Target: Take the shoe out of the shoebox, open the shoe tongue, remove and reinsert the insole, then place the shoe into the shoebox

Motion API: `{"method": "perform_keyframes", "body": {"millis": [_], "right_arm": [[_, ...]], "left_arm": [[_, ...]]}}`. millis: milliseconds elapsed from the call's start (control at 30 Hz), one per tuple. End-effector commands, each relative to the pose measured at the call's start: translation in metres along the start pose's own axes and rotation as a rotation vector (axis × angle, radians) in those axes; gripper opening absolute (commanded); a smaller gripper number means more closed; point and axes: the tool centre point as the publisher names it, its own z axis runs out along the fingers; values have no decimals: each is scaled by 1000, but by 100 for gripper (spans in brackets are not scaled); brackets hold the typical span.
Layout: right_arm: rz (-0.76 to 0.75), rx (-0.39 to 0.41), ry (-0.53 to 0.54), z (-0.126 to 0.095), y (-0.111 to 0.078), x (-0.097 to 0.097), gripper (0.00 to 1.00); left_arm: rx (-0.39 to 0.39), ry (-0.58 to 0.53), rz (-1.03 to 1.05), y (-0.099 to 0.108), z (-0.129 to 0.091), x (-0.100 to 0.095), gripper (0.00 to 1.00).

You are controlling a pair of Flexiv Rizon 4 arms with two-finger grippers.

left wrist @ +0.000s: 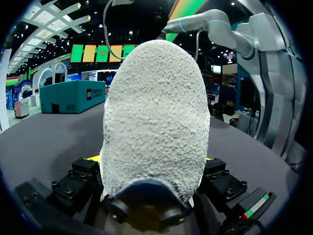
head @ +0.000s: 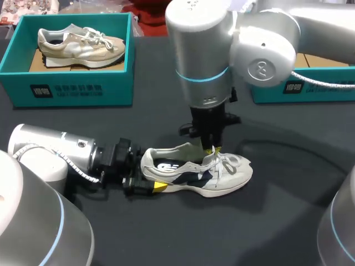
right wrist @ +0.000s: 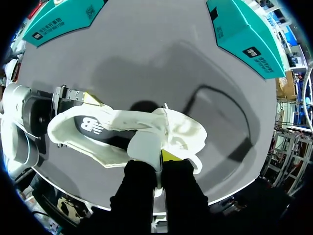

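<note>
While both arms are working at one shoe, right gripper (right wrist: 160, 157): is hanging straight down over the shoe's opening. Its two fingers are almost together and pinching the white tongue (right wrist: 146, 146) from two sides, with a yellow tip showing against it.
Tongue: is standing up out of the opening, just behind the laces.
Left gripper (head: 145, 180): is lying level at the left end of the shoe. Its fingers are spread to the heel's width and clamping the heel from both sides. In the left wrist view the rough white heel is filling the space between the black finger blocks.
Shoe (head: 197, 173): white with a navy side panel, is resting on its sole near the middle of the table (head: 266, 221), heel left and toe right, outside both boxes.
Left shoebox (head: 72, 86): teal and open, is standing at the far left, well apart from the shoe, and holding a beige shoe (head: 80, 43).
Right shoebox (head: 310, 86): teal, is standing at the far right, partly hidden behind the right arm.
</note>
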Motion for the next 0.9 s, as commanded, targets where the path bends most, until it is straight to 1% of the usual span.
{"method": "perform_keyframes", "body": {"millis": [33,67,100,133,233,267,333,367,400,833,900], "right_arm": [[-1,-4,60,2,-2,-6,0],[23,22,47,4,-3,-11,0],[21,27,48,3,-4,-16,0],[7,16,86,1,-7,-20,0],[0,45,87,0,-11,-36,0],[-22,39,128,0,-13,-41,0],[-92,18,156,2,-15,-48,0],[-117,7,193,4,-16,-53,0],[-150,24,247,8,-15,-59,0],[-150,24,247,8,-15,-59,0],[-162,4,284,11,-17,-63,0]], "left_arm": [[0,0,1,4,-2,-1,0],[0,0,1,4,-2,-1,0],[0,0,1,4,-2,-1,0],[0,0,1,4,-2,-1,0],[0,0,1,4,-2,-1,0],[0,0,1,4,-2,-1,0],[0,0,1,4,-2,-1,0],[0,0,1,4,-2,-1,0],[0,0,1,4,-2,-1,0],[0,0,1,4,-2,-1,0],[0,0,1,4,-2,-1,0]]}}
